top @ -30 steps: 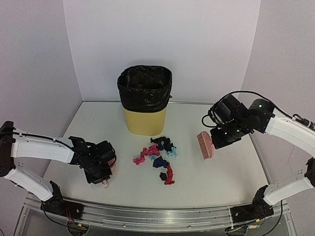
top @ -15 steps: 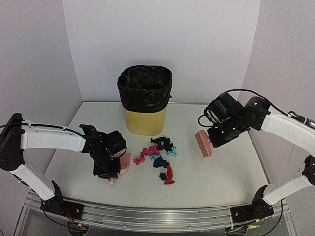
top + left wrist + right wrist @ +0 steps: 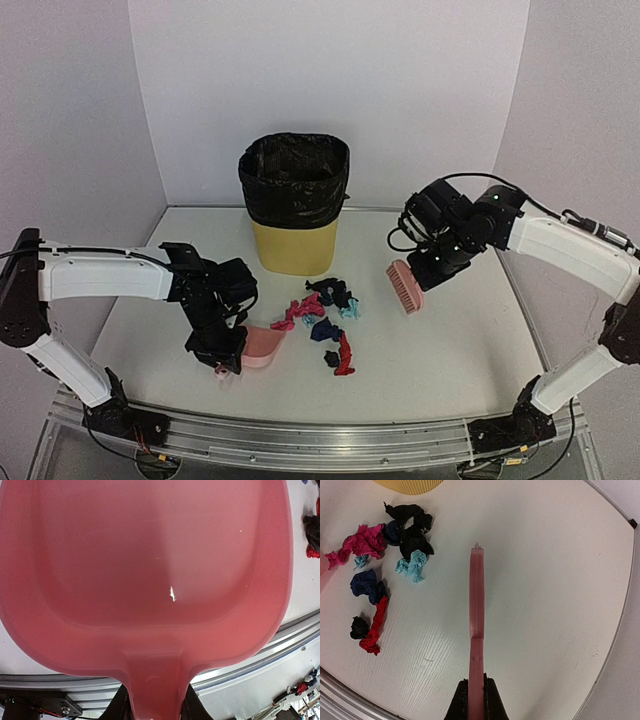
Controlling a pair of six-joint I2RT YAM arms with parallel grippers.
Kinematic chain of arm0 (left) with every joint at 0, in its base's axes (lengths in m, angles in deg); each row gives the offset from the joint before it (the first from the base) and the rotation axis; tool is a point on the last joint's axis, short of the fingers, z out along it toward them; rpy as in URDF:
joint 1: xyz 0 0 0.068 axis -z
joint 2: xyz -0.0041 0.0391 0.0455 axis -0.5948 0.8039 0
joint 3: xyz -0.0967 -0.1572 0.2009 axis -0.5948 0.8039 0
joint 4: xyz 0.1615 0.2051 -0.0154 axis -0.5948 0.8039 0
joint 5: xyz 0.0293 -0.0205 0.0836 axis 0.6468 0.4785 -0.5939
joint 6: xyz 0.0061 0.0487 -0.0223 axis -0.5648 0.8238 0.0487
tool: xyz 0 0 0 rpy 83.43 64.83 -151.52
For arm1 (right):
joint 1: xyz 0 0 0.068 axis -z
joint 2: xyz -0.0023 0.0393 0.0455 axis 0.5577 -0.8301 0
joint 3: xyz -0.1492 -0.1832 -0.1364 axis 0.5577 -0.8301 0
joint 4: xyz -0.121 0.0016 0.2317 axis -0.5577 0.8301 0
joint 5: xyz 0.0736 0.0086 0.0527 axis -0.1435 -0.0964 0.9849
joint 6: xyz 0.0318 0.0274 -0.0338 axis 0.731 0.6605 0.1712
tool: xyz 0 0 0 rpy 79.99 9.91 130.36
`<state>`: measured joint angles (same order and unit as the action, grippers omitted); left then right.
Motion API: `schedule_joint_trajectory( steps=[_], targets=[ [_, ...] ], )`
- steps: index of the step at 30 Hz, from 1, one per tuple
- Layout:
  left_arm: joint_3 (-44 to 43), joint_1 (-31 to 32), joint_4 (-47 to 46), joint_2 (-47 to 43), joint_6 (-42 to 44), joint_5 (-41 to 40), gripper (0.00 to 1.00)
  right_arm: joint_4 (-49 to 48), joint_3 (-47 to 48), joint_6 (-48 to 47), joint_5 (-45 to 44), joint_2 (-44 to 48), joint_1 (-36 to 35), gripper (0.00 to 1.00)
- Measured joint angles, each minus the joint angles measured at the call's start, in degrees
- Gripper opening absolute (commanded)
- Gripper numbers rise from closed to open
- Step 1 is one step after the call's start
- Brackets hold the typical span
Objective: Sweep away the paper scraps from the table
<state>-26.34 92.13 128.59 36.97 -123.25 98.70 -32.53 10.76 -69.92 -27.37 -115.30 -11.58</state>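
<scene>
A: Where were the paper scraps (image 3: 325, 318)?
B: Bunched in one loose cluster at centre frame on the table (image 3: 450, 350), just below the yellow bin (image 3: 295, 245). Red, navy and teal wads, some touching. None were in the pan.
A: Handling?
B: Judged very light, soft and crumpled. They'd likely skid or roll under bristles and scatter if hit fast. No point pinching them one by one. Better pushed as a group, from the right edge of the cluster toward the pan.
A: Tools?
B: Left gripper (image 3: 222, 355) was clamped on the handle of the pink dustpan (image 3: 262, 345), with the pan mouth at the lower left of the cluster, just beside the nearest magenta wad. Right gripper (image 3: 476, 700) was closed tight on the pink brush (image 3: 403, 286), held right of the cluster and apart from it. The bristles weren't touching the table.
A: Containers?
B: The dustpan held nothing, only a pale speck showed in the left wrist view. The bin had a black liner (image 3: 295, 160), and its inside was too dark to read.
</scene>
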Motion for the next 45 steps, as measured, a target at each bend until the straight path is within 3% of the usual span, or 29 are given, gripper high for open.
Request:
schedule_joint_trajectory(
  steps=[10, 21, 26, 35, 45],
  targets=[
    [-4.0, 3.1, 3.5, 3.6, 7.3, 2.6, 0.0, -0.4, 5.6, -5.4, -1.9, -5.9, 1.3, 0.0],
    [-6.5, 4.3, 5.4, 9.4, 12.4, 0.7, 0.0, -5.8, 6.8, -32.0, -2.7, -12.4, 1.6, 0.0],
    [-7.1, 4.3, 5.2, 11.1, 14.5, -0.2, 0.0, -8.5, 8.6, -39.9, -3.4, -16.2, 1.6, 0.0],
    [-10.5, 4.3, 4.3, 15.7, 18.4, -1.5, 0.0, -10.9, 13.3, -44.3, -4.8, -24.0, 0.7, 0.0],
    [-14.8, 4.3, 4.2, 18.9, 22.8, -1.9, 0.0, -13.0, 17.1, -43.0, -12.6, -31.1, -6.5, 0.0]
  ],
)
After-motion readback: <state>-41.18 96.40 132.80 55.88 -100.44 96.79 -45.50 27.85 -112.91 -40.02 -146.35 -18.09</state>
